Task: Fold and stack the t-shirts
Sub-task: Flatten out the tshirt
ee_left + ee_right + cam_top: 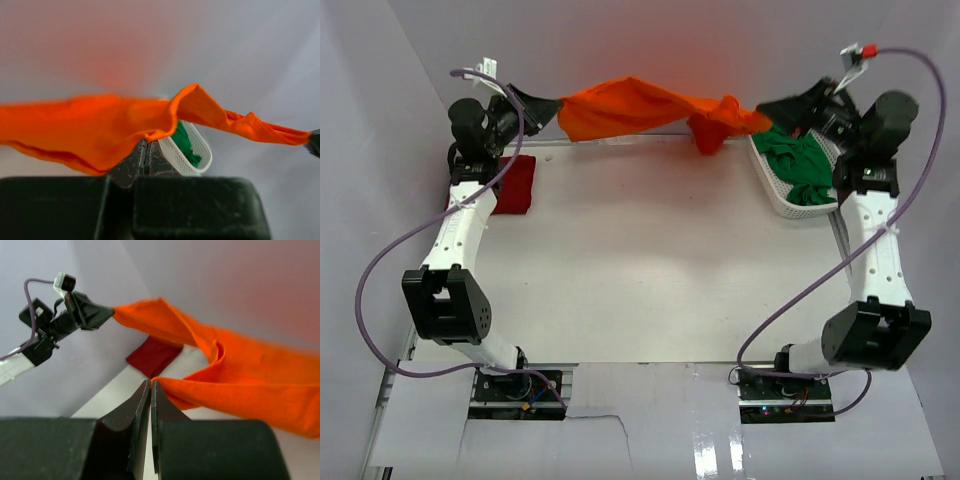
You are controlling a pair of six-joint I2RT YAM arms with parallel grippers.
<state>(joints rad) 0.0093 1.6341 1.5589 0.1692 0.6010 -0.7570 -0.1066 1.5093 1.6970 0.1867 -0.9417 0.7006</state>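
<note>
Hanging stretched in the air, the orange t-shirt is gripped at both ends. Left gripper and right gripper are each clamped on its cloth.

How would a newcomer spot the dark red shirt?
Go to the table's far left edge. The dark red shirt lies flat there; the orange shirt hangs between left gripper and right gripper, the green shirt sits in the white basket.

White arm links, boxy black motor joints, looping purple cables
</note>
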